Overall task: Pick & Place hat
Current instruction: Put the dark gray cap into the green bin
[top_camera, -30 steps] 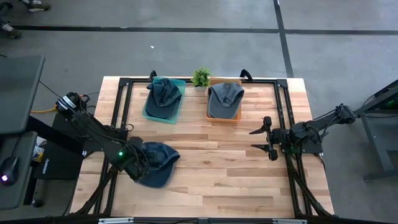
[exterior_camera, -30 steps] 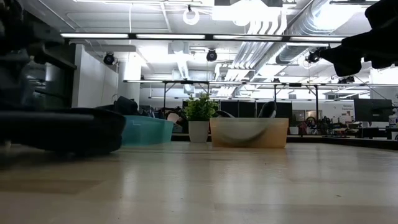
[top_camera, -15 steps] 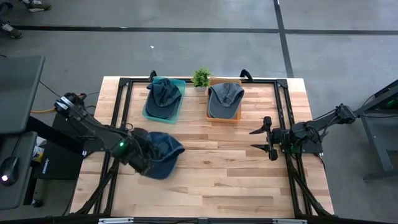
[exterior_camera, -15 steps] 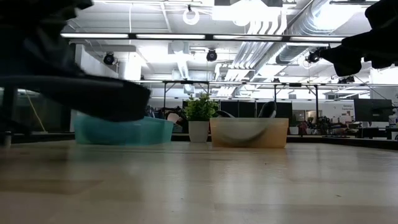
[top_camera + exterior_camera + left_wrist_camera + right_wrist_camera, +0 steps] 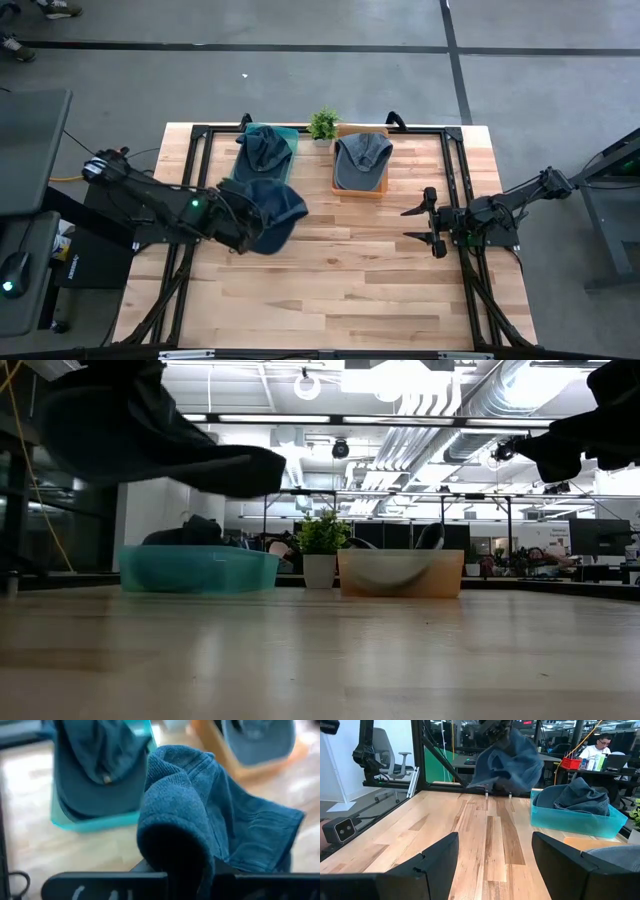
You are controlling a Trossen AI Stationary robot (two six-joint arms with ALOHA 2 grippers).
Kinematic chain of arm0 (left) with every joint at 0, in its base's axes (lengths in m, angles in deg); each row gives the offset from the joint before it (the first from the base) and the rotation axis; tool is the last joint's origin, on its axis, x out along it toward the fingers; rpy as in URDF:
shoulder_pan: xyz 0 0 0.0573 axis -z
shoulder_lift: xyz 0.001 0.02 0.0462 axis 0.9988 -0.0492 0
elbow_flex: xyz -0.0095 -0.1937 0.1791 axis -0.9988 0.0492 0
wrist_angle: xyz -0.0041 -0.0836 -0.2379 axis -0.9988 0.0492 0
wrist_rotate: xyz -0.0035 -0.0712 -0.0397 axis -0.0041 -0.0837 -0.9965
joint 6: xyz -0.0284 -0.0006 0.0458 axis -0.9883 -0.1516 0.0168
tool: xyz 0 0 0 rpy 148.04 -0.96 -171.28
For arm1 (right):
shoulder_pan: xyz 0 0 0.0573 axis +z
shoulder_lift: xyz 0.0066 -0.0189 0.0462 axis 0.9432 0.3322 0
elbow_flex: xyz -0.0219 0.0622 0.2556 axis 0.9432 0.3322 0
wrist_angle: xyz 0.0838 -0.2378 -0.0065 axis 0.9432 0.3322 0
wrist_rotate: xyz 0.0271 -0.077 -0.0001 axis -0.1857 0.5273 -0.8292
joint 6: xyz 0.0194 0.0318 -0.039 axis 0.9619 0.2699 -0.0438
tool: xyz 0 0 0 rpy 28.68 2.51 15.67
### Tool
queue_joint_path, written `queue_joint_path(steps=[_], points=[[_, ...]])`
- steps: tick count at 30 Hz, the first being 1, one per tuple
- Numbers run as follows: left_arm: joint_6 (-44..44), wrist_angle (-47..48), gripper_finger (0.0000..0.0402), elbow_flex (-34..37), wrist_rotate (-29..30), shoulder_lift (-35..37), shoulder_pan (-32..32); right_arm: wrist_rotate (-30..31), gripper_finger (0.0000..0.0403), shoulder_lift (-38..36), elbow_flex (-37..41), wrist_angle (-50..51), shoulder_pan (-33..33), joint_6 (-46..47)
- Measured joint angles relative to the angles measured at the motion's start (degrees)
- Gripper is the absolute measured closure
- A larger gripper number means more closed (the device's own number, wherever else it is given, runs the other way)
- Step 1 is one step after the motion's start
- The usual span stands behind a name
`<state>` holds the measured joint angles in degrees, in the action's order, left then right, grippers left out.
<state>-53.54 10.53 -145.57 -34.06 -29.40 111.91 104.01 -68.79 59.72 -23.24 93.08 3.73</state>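
A blue hat (image 5: 272,208) hangs in the air over the table's left half, just in front of the teal bin (image 5: 240,180). My left gripper (image 5: 243,222) is shut on it. In the low view the hat (image 5: 170,445) floats well above the tabletop. The teal bin holds a dark teal hat (image 5: 263,150), and the orange bin (image 5: 360,188) beside it holds a grey-blue hat (image 5: 362,155). My right gripper (image 5: 430,222) waits open at the table's right side with nothing between its fingers. My left gripper holds a bunched fold of the hat's cloth (image 5: 175,845); the cloth droops over the fingers and hides the place of contact. The gripper slants down from the table's left. The hat is lifted clear of the table, and its loose part (image 5: 515,765) hangs slack below.
A small potted plant (image 5: 322,124) stands between the two bins at the far edge. A black frame (image 5: 200,160) runs around the tabletop. Bare wood (image 5: 340,280) lies in the middle and near the front edge.
My left gripper has risen and swung toward the table's far edge and the teal bin, rolling as it went and staying shut. The blue hat, which lay on the table near the left front, now hangs clear above it.
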Motion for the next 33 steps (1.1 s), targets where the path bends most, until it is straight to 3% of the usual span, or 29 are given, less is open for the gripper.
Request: queue_joint_path(steps=[7, 22, 33], points=[[0.88, 3.22, 0.0401, -0.07, 7.99, 6.67, -0.35, 0.00, 0.0155, 0.00, 0.00, 0.00, 0.02, 0.00], [11.91, 6.48, 0.0401, -0.07, 18.30, 25.81, -0.42, 0.00, 0.0155, 0.00, 0.00, 0.00, 0.02, 0.00], [14.12, 9.39, 0.0401, -0.07, 25.64, 32.34, -0.42, 0.00, 0.0155, 0.00, 0.00, 0.00, 0.01, 0.00]])
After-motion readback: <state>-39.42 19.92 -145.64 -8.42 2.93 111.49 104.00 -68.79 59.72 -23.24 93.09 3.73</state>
